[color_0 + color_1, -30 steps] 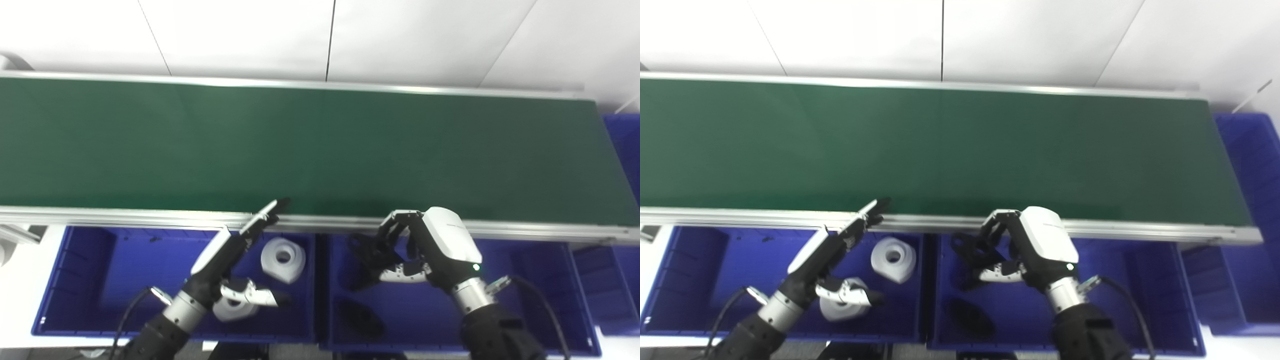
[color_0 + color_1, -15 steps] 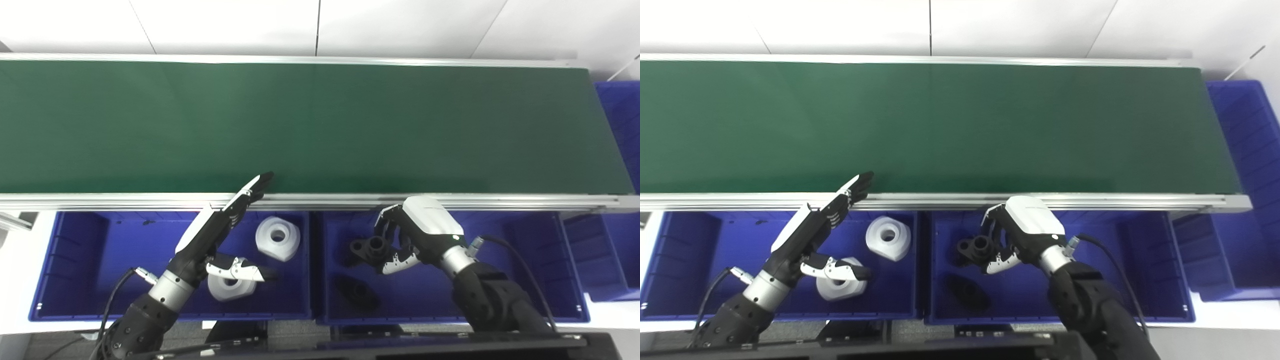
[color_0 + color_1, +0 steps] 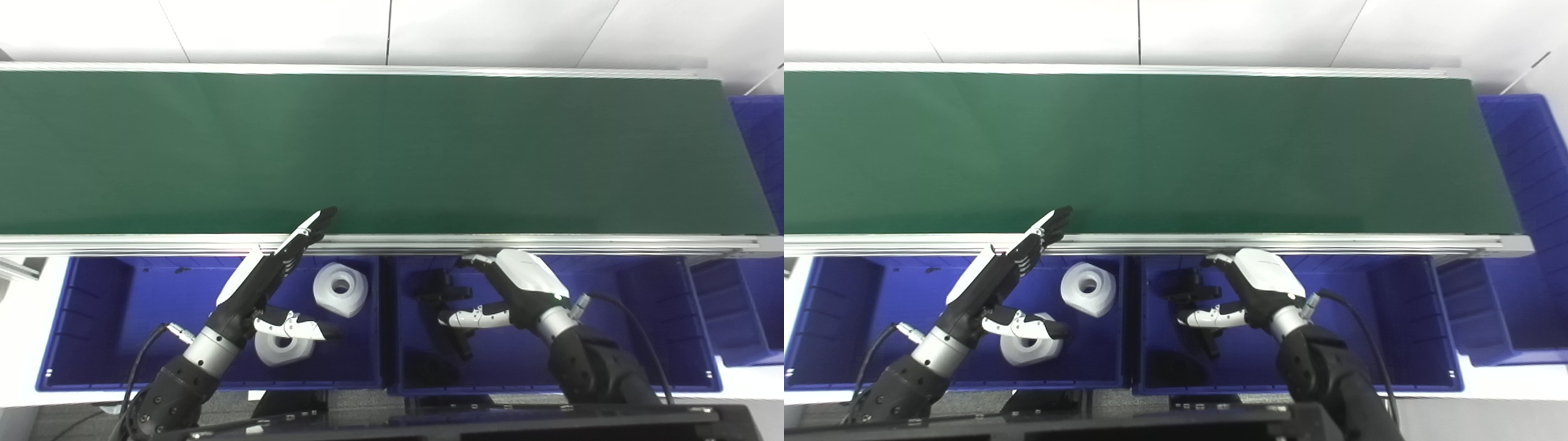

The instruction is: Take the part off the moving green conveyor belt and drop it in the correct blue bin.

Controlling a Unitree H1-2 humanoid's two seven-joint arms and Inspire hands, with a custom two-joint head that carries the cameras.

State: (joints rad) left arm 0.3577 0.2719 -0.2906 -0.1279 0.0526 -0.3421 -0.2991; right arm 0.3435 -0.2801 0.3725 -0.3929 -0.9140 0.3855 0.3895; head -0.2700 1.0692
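The green conveyor belt (image 3: 392, 153) carries no part. My right hand (image 3: 505, 294) is open, fingers spread, over the right blue bin (image 3: 667, 318). A black part (image 3: 436, 286) is just left of its fingers inside that bin, blurred and free of the hand. A second black part (image 3: 1170, 367) lies at the bin's front. My left hand (image 3: 263, 288) is open and flat over the left blue bin (image 3: 122, 318), fingertips reaching the belt's near rail.
Two white parts (image 3: 340, 289) (image 3: 283, 348) lie in the left bin, one partly under my left thumb. A smaller blue bin (image 3: 729, 306) stands to the right, and another blue bin (image 3: 759, 135) stands at the belt's right end.
My right hand has opened and let go of the black part, which now sits in the right bin. The camera shifted early on. The left hand has stayed put.
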